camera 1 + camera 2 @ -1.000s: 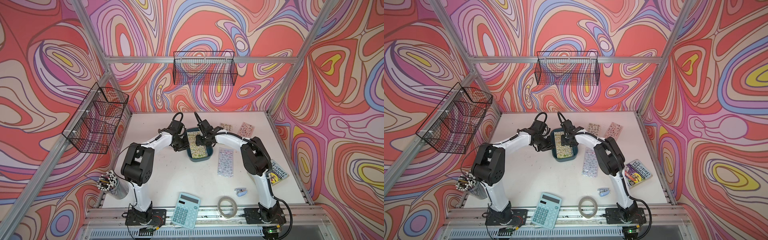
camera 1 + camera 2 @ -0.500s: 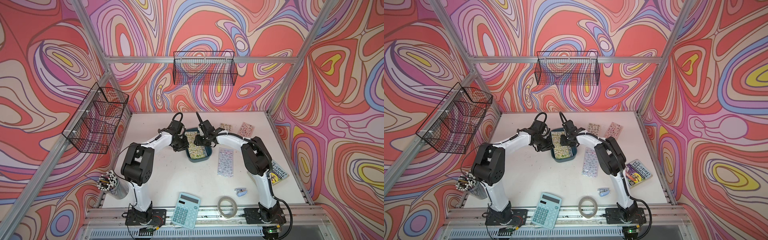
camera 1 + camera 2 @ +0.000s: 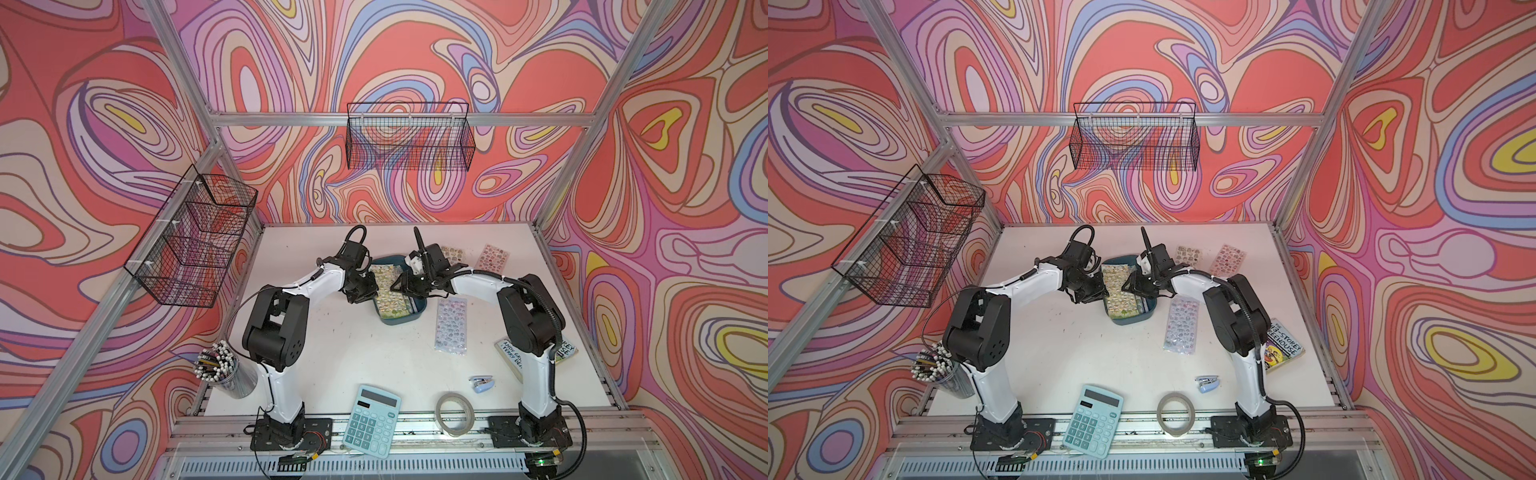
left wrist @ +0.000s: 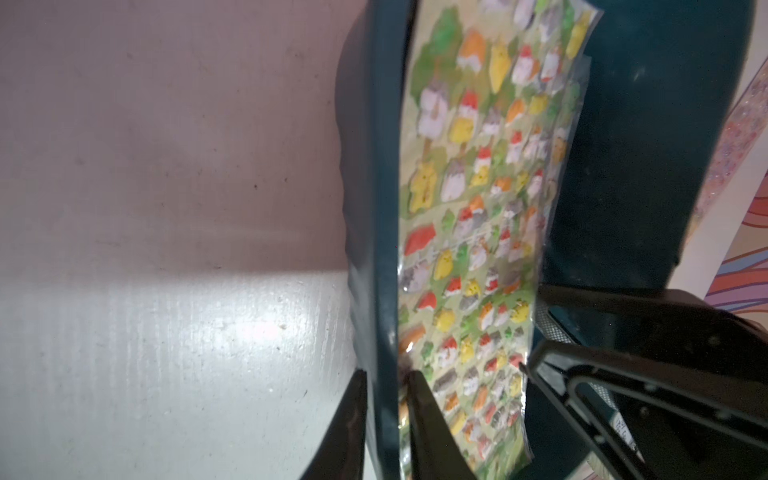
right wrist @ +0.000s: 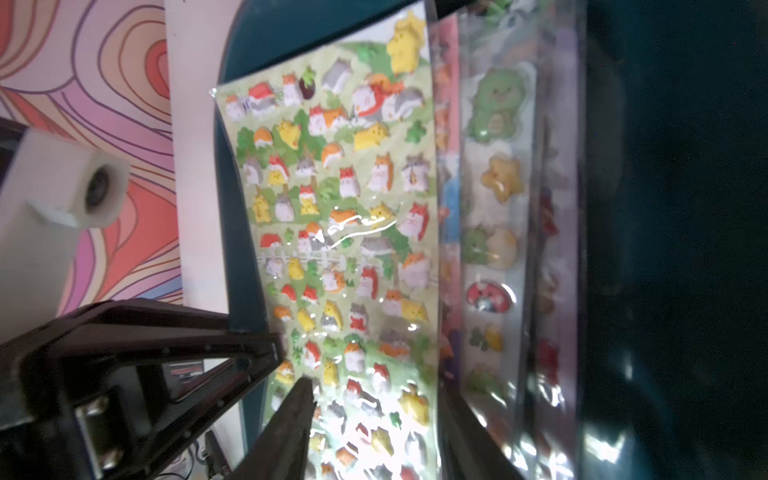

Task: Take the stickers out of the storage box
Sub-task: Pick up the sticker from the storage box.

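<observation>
My left gripper [image 4: 388, 415] is clamped on one long wall of the box [image 3: 409, 316], with one black finger outside the smooth, dark teal plastic and one inside. My right gripper [image 5: 374, 415] faces it across the box. It stands half spread and holds nothing, with one tip resting on the top sticker sheet [image 5: 345, 208]. This is a glossy green rectangle of puffy little animals, its edge against the wall beside the left fingers. More shiny sheets [image 5: 494, 187] lie under the right gripper's other tip. Just outside the right gripper, a lilac sheet [image 3: 451, 322] lies flat on the matte white, scuffed table [image 3: 332, 361]. The walls are swirled in red, pink and lilac, and black wire baskets [image 3: 409, 141] hang on them.
</observation>
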